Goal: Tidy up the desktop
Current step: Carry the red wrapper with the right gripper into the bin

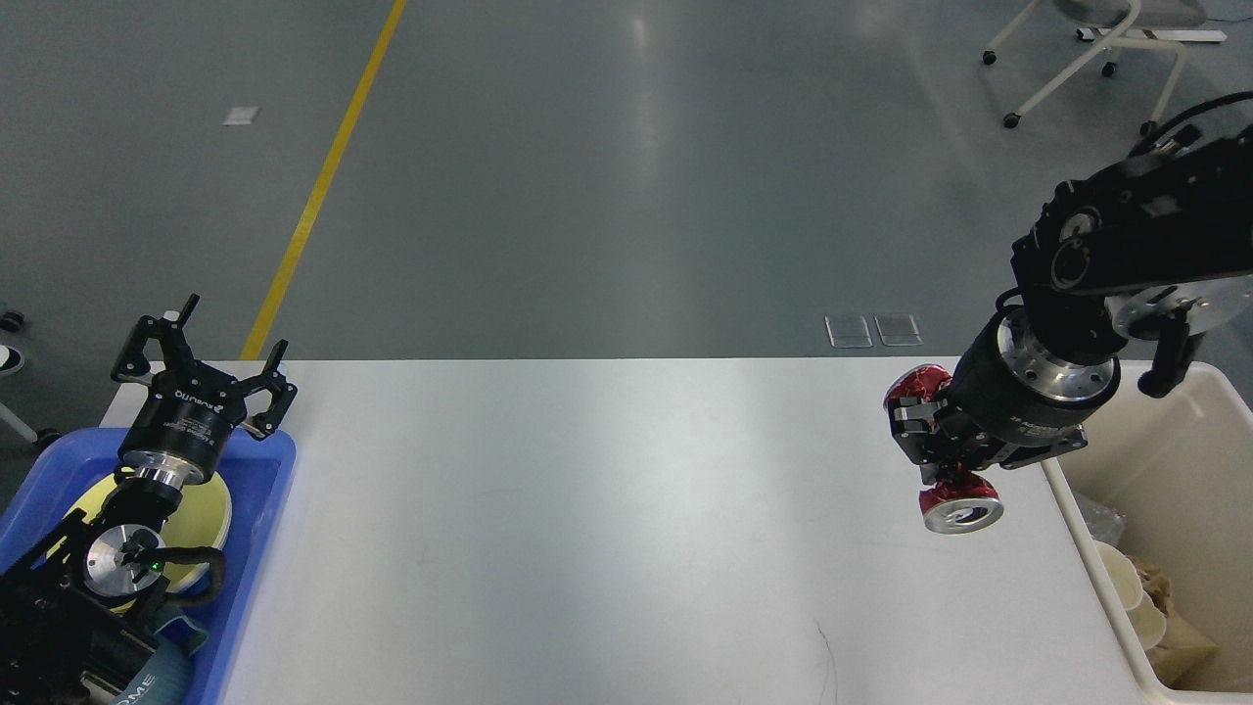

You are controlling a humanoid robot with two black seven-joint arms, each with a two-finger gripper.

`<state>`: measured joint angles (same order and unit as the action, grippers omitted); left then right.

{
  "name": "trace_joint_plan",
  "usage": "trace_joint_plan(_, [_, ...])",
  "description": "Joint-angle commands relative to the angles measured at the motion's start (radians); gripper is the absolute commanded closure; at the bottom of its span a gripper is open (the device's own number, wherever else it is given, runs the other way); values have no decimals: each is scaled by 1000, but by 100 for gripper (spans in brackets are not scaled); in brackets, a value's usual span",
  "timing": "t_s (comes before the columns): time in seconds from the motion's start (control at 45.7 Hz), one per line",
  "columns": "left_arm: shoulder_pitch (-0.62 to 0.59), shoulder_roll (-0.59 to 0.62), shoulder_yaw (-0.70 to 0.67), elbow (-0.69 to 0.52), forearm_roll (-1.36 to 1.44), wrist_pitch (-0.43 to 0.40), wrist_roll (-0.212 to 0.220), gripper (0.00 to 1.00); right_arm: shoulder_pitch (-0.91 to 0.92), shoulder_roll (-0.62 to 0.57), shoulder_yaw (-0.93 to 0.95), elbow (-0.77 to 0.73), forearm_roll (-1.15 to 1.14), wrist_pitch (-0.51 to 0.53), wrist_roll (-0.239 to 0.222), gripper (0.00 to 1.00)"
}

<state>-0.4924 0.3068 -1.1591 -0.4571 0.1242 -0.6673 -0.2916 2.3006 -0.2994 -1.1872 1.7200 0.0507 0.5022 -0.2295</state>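
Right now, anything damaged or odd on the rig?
Yes: the red can clamped in the right tool is crushed, pinched at its middle, above the desktop beside the cream bin. Nothing else stands out.
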Motion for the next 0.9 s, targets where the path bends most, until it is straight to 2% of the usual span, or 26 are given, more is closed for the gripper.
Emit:
trace_joint_plan(0.0, [0,0,1,0,0,0,0,4,40,-6,-17,23,29,1,-1,100])
trace_joint_plan(0.284, [0,0,1,0,0,0,0,4,23,-23,-69,3,35,-19,-1,100])
trace_joint_plan(0.416, [0,0,1,0,0,0,0,4,-45,-108,-146,-55,87,-79,1,100])
trace_joint_plan(0.612, [0,0,1,0,0,0,0,4,-288,-273,-170,-288,75,-114,-2,100])
trace_joint_plan(0.744, [0,0,1,0,0,0,0,4,-499,-332,-140,-515,80,-128,-1,100])
trace_joint_plan(0.875, [0,0,1,0,0,0,0,4,-726,-369,-36,-712,83,-191,-1,100])
